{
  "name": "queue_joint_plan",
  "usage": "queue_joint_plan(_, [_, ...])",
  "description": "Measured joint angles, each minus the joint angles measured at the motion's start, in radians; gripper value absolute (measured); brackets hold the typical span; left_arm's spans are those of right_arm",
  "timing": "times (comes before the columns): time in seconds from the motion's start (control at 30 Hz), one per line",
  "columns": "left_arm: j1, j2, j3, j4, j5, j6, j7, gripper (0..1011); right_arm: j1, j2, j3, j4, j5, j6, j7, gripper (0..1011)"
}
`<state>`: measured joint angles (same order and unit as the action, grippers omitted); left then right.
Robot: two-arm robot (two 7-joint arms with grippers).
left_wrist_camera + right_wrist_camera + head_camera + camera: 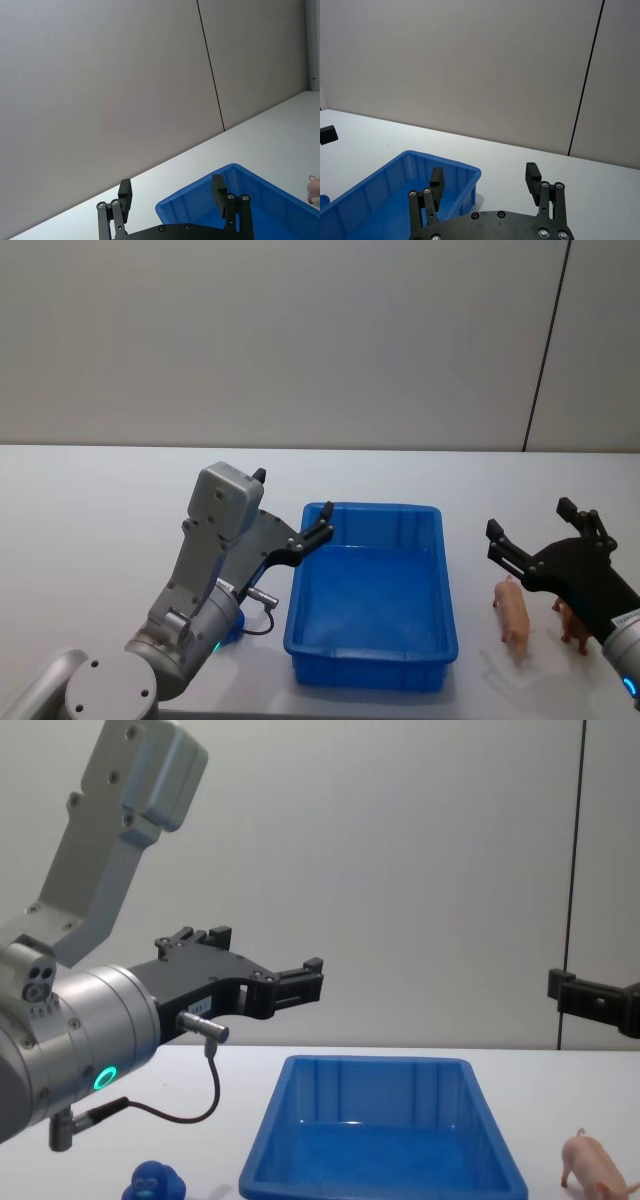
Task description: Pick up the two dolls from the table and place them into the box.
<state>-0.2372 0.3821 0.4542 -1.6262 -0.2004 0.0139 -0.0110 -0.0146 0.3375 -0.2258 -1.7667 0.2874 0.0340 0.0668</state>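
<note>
Pig [512, 612] just right of the box [370, 507], lengthwise along its side, shaggy brown doll [572, 625] just beyond. Right gripper [530, 520] spread wide above both, way closer than left gripper [292, 493], also spread, at box's left rim.

Pink pig [512, 612], brown animal [574, 629], blue box [372, 508]

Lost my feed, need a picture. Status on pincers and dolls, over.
Left pincer open by the box's left rim. Right pincer open above the pig and brown animal, both on the table right of the box. Nothing in the way.
</note>
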Motion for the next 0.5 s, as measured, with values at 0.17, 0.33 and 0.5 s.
queue_joint_plan(0.17, [0.0, 0.0, 0.0, 0.0, 0.0, 0.0, 0.0, 1002, 0.0, 0.0, 0.0, 0.0, 0.0, 0.0, 0.0, 1001])
queue_joint_plan(0.33, [0.0, 0.0, 0.0, 0.0, 0.0, 0.0, 0.0, 1002, 0.0, 0.0, 0.0, 0.0, 0.0, 0.0, 0.0, 1001])
queue_joint_plan(0.5, [0.0, 0.0, 0.0, 0.0, 0.0, 0.0, 0.0, 1002, 0.0, 0.0, 0.0, 0.0, 0.0, 0.0, 0.0, 1001])
